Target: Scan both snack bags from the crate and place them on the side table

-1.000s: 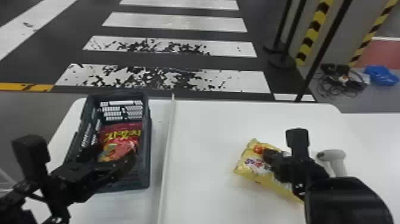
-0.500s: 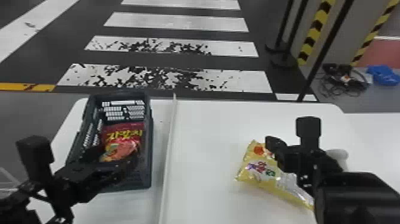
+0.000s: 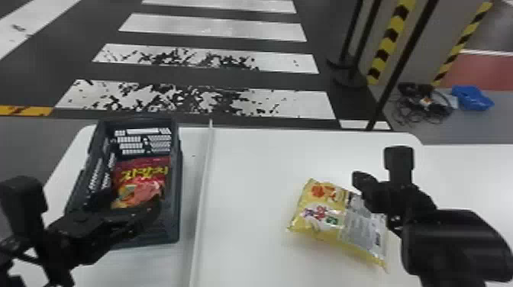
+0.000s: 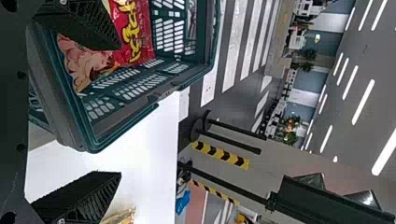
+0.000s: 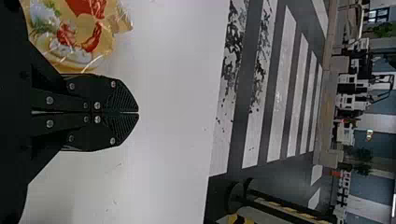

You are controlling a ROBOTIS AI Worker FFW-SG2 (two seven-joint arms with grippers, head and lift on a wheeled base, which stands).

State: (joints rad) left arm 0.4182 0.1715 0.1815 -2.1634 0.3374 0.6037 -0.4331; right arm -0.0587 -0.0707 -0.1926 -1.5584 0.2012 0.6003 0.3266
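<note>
My left gripper (image 3: 128,208) is over the near part of the dark crate (image 3: 178,206), where the red snack bag (image 3: 139,185) lies. In the left wrist view that gripper (image 4: 120,109) has its fingers wide apart, nothing between them; one overlaps the crate and the red bag (image 4: 133,32). A yellow snack bag (image 3: 316,215) lies on the white table (image 3: 248,221), right of the divider. Just to its right, my right gripper (image 3: 357,183) partly overlaps it in the head view. In the right wrist view this gripper (image 5: 138,113) is shut and empty beside the bag (image 5: 70,37).
A low white divider (image 3: 204,183) runs front to back between the crate and the yellow bag. Beyond the table, black posts (image 3: 400,63) rise from the floor, with cables (image 3: 421,103) and a blue item (image 3: 471,97) at the right.
My right gripper has moved off the yellow bag to the right, uncovering more of it. The head view has swung slightly right. The left gripper remains over the crate.
</note>
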